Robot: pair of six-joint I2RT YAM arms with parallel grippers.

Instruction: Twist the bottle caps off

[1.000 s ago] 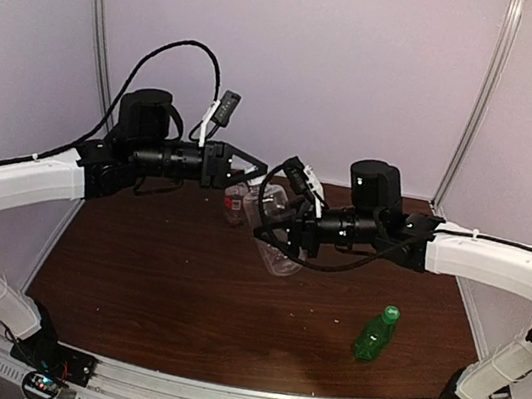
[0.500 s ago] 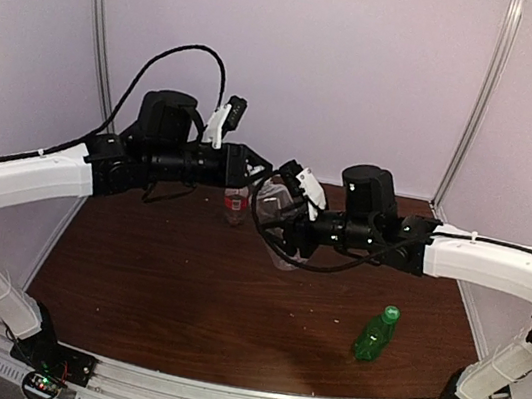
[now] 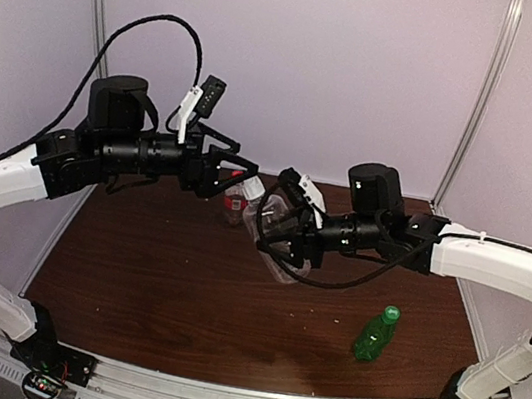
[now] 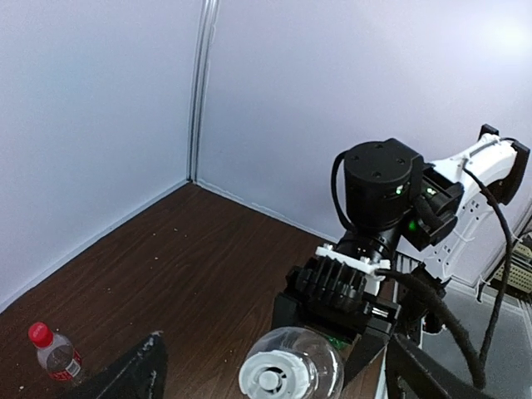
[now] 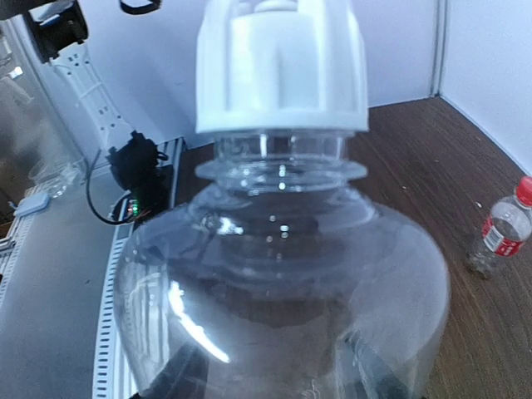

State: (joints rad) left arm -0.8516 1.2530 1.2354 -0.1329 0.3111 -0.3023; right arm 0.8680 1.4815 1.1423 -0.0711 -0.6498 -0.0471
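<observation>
Item in hand, as I judged it: white nozzle-shaped plastic cap (image 5: 281, 66), seated on the clear round plastic bottle (image 5: 283, 291) that the right gripper (image 3: 285, 241) clamped above the table. The left gripper (image 3: 235, 172) faced it, jaws wide apart either side of the cap, so the next move called for closing and twisting. That bottle looked empty; round red cap (image 4: 38, 333) sat on a small clear bottle (image 4: 56, 359) at the back, round green cap (image 3: 391, 312) on a green plastic bottle (image 3: 374, 340) front right, contents I could not tell.
</observation>
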